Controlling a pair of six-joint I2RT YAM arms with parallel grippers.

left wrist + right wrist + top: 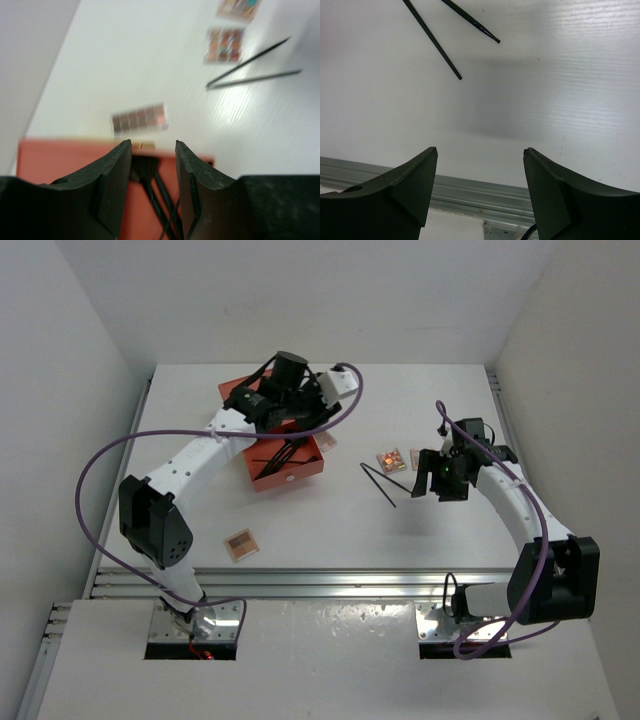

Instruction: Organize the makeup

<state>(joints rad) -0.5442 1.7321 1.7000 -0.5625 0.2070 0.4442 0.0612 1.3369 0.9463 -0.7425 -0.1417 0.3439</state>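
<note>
Four small square palettes show. A brown-panned palette (139, 119) lies just beside the orange-red open box (292, 477), with an orange-panned palette (226, 45) and a multicoloured palette (239, 7) farther out. A tan palette (240, 543) sits alone near your left arm. Two thin black sticks (248, 62) lie on the white table (330, 530). More black sticks (278, 458) cross inside the box, but you cannot count them. Your left gripper (152, 146) hangs over the box, fingers narrowly parted and empty. Your right gripper (480, 152) is spread wide and empty.

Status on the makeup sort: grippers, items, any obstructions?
Left gripper open, empty, over drawer box holding black sticks. Right gripper open, empty, near two loose sticks on table. Palettes outside the box. Nothing blocking.
</note>
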